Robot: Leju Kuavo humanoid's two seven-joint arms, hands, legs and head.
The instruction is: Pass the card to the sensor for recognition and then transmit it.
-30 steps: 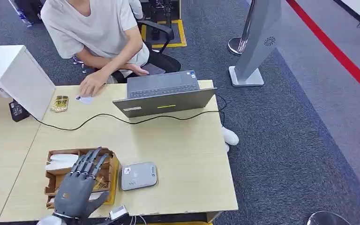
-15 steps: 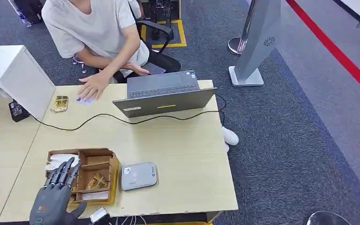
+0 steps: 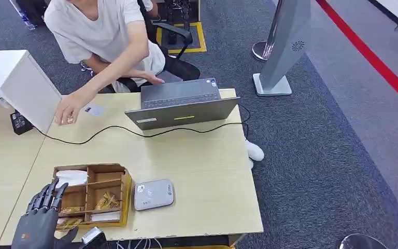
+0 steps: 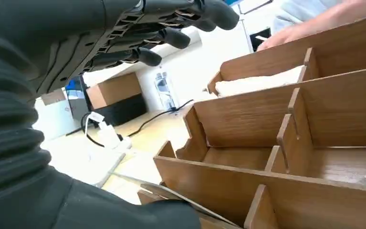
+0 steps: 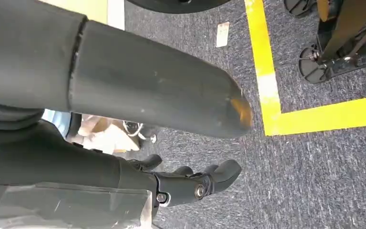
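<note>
1. Left hand (image 3: 40,222) hovers at the near left corner of the table (image 3: 202,171), just beside the wooden organiser (image 3: 89,196), its fingers spread and holding nothing; in the left wrist view the fingers (image 4: 171,36) reach out above the dividers with nothing between them.

2. Right hand (image 5: 190,183) hangs low over the carpet beside the robot's body, fingers loosely curled and apart, holding nothing.

3. Cards appear to lie in the organiser's compartments: a white stack (image 3: 71,177) in the far left one, and a pale card (image 3: 105,217) in the near row. Which is the task's card cannot be told. Another small card (image 3: 94,109) lies on the far side near a person's hand (image 3: 67,110).

4. Sensor, the grey reader (image 3: 153,194), sits just beside the organiser on its right, touching or nearly so.

5. Risk: the dividers are thin and upright, so a descending hand could catch on a wall and push or tip the organiser, knocking the reader.

6. Risk: a flat card against a compartment floor gives little to pinch; the fingers may slide off or lift several from the stack.

7. Risk: the person's arm reaches across the far side of the table, so a hand-over there could collide with it.

8. Risk: the black cable (image 3: 150,134) crosses the table between reader and laptop (image 3: 181,106) and could snag a low sweep.
</note>
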